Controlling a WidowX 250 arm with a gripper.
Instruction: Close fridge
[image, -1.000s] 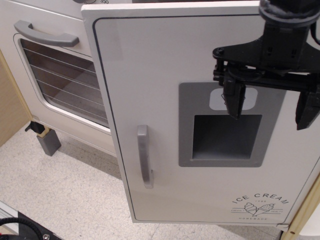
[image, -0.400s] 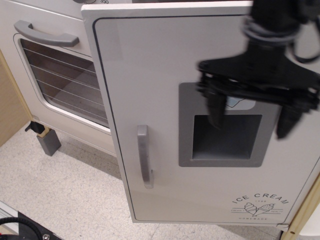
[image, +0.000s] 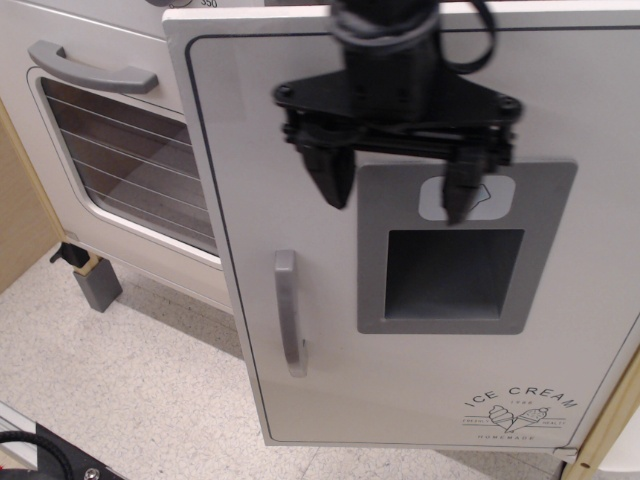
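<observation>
White and swung open, the fridge (image: 300, 130) door filled the view, its grey handle (image: 289, 312) left of the recessed panel (image: 455, 275) and the oven (image: 110, 150) further left again. Black, the gripper (image: 398, 190) hung in front of the door above the panel, jaws spread wide and empty, one fingertip over the panel's icon (image: 490, 198).

The fridge door (image: 420, 240) filled the centre and right of the frame, standing out ahead of the oven door (image: 110, 150) at upper left. The gripper (image: 397, 200), fingers spread, hung before the door's upper middle. The vertical handle (image: 289, 312) jutted at lower centre. Bare floor (image: 130, 380) lay free at lower left, save a small grey block (image: 97, 283) near the oven's foot.
</observation>
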